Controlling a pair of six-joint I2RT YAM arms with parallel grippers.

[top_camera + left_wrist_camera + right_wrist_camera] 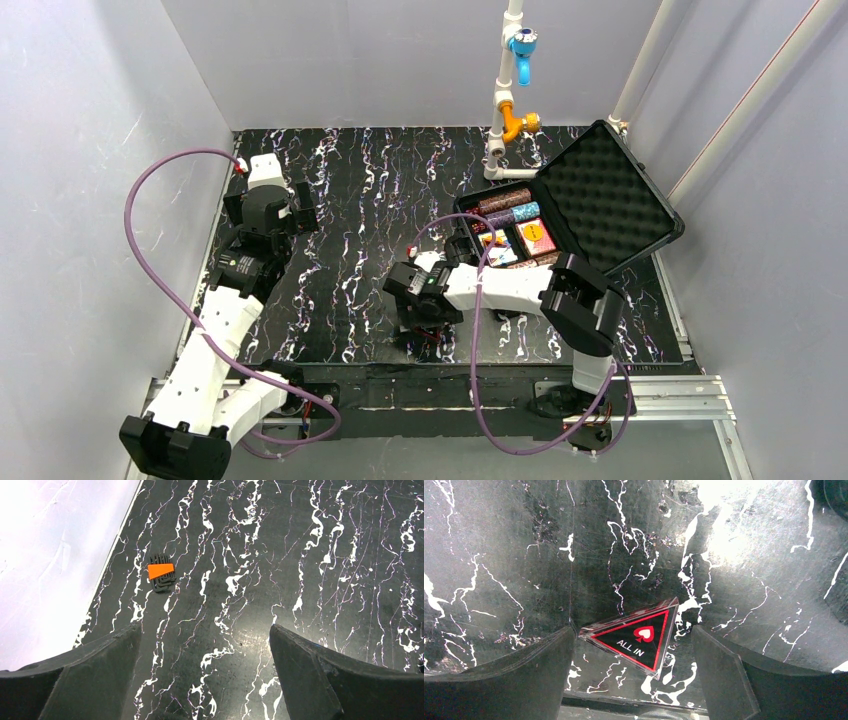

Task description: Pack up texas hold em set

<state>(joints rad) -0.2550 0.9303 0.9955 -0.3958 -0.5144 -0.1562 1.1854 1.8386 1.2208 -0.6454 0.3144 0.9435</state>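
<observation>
Texas hold em set: black rectangular hard case [478,203] at the far right of the table [350,200], standing open. The lid [605,190] leans back on the right side, lined with dark egg-crate foam that faces left. The case sits skewed to the table's edges. In the tray lie brown-maroon and teal-blue chip rolls [505,199], cylinders lying side by side with their long axes running left-right, rising slightly to the right, and a red card deck [537,237] just beside them.

Triangular marker [636,641]: flat, clear glossy rim, black face with red border, red spade and white "ALL IN". It lies on the table left of the case, one corner pointing at the left finger and seeming to touch it.

Right gripper [633,631]: jaws wide apart, straddling the marker, not clamped on it; the right finger [724,680] is clear of it.

Left gripper [205,627]: jaws wide apart, nothing between them, over the black white-veined tabletop at far left. A small black item with an orange band [161,573] lies near the table's left edge.
</observation>
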